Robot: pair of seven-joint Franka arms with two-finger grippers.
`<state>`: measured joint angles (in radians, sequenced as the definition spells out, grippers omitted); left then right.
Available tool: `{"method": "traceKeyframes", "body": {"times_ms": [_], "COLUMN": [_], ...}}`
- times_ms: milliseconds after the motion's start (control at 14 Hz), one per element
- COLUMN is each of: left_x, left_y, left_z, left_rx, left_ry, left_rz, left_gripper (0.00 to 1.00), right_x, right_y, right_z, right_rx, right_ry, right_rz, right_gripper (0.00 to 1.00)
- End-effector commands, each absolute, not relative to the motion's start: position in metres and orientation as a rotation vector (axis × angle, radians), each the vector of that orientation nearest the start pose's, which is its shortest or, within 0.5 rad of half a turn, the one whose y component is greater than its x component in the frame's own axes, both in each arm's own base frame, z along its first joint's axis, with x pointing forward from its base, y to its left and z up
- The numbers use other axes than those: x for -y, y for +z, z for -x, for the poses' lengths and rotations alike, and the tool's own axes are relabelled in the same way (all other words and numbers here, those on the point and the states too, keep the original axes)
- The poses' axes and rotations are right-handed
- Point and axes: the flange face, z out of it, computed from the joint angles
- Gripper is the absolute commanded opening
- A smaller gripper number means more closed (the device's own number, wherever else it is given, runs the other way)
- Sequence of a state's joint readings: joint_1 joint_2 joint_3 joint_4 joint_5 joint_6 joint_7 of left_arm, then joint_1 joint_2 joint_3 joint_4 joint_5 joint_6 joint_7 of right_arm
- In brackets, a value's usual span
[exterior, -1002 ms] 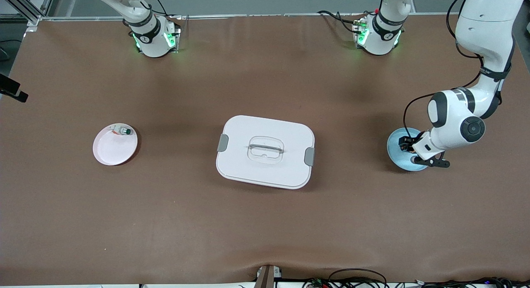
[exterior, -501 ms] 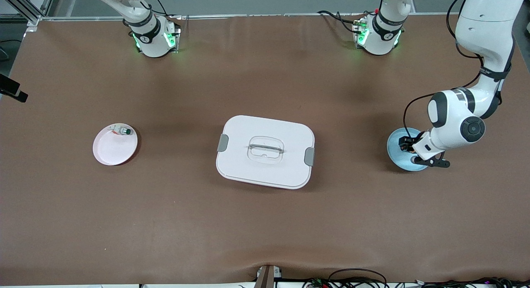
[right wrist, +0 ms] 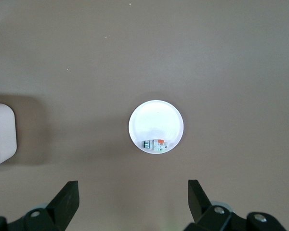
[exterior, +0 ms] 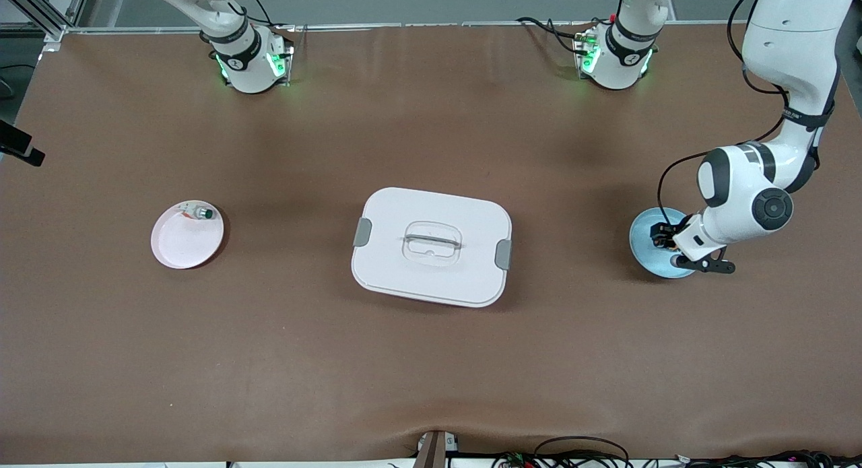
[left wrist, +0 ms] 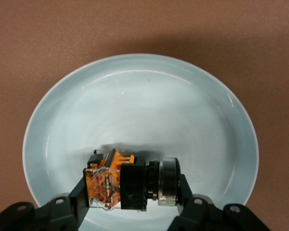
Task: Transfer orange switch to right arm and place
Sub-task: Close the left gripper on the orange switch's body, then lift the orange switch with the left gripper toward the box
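Left claw [left wrist: 130, 192] clamped on orange switch [left wrist: 127, 180] over blue plate [left wrist: 139, 96], cap seemingly hidden; right claw [right wrist: 132, 197] wide, empty.

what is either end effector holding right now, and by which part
The left end effector is shut on the orange switch over the blue plate, gripping it across its ends. The right end effector is open, holding nothing.

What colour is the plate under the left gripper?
Pale blue plate; the left wrist view shows it best, beneath the left gripper.
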<state>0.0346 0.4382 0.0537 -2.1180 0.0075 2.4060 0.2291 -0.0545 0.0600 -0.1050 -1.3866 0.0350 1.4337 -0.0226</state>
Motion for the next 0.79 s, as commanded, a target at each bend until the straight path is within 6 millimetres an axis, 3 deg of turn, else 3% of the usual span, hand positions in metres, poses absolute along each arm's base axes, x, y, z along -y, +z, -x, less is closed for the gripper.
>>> {"method": "traceKeyframes", "body": {"times_ms": [0, 501, 716], "left_x": [-0.051, -0.043, -0.018], "left_y": [0.213, 0.269, 0.299], "left_z": [-0.557, -0.553, -0.547], "left_rx": [-0.205, -0.118, -0.038], "left_ry": [0.231, 0.282, 0.311], "left_rz": [3.136, 3.154, 3.181], "left_gripper": [0.39, 0.39, 0.39], "right_x": [0.086, 0.088, 0.088], "right_y": [0.666, 0.665, 0.666], "right_z": [-0.546, -0.546, -0.546], "right_rx": [-0.214, -0.216, -0.216], "right_ry": [0.007, 0.009, 0.007], "right_rz": [3.090, 3.088, 3.088], "right_gripper": [1.00, 1.00, 1.00]}}
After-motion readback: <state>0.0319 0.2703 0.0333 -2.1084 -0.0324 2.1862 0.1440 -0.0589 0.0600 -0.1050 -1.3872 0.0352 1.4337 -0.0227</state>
